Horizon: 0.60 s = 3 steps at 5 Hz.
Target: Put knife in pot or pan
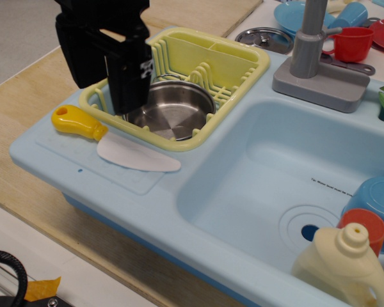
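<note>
The knife point(112, 141), with a yellow handle and a broad white blade, lies flat on the light blue drainboard point(64, 160) at the front left. The shiny steel pot point(174, 112) sits upright and empty inside the yellow dish rack point(233, 61), just behind the knife. My black gripper point(105, 96) hangs open and empty over the rack's left front corner, above the knife's handle end and left of the pot. One finger point(129, 83) covers part of the pot's left rim.
The light blue sink basin point(275, 173) is to the right, with a grey faucet point(315, 51) behind it. A steel lid with a knob point(264, 38), a red cup point(353, 43) and a blue plate stand at the back. A cream bottle point(339, 265), a blue bowl point(374, 195) and a red cup point(366, 225) are at the front right.
</note>
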Each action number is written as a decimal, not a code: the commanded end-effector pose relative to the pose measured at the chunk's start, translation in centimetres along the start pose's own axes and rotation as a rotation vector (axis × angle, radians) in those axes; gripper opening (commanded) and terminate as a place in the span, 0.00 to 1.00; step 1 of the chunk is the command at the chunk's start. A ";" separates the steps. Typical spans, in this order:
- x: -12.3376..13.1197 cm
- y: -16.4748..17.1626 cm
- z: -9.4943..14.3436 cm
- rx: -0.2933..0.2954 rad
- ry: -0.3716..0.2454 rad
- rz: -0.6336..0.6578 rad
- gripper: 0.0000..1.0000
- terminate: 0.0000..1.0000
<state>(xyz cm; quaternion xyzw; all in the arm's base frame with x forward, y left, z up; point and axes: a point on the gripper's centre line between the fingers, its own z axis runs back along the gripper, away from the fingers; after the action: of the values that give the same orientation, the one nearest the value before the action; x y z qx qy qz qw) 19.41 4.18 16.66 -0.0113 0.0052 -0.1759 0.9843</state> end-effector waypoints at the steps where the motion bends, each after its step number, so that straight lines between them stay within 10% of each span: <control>1: -1.1 2.6 -0.2 -0.029 0.016 -0.329 1.00 0.00; 3: -1.1 4.2 -1.2 0.039 -0.019 -0.679 1.00 0.00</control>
<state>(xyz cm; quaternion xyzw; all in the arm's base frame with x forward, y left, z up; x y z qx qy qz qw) 20.08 8.06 14.45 -0.0057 -0.0142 -0.5048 0.8631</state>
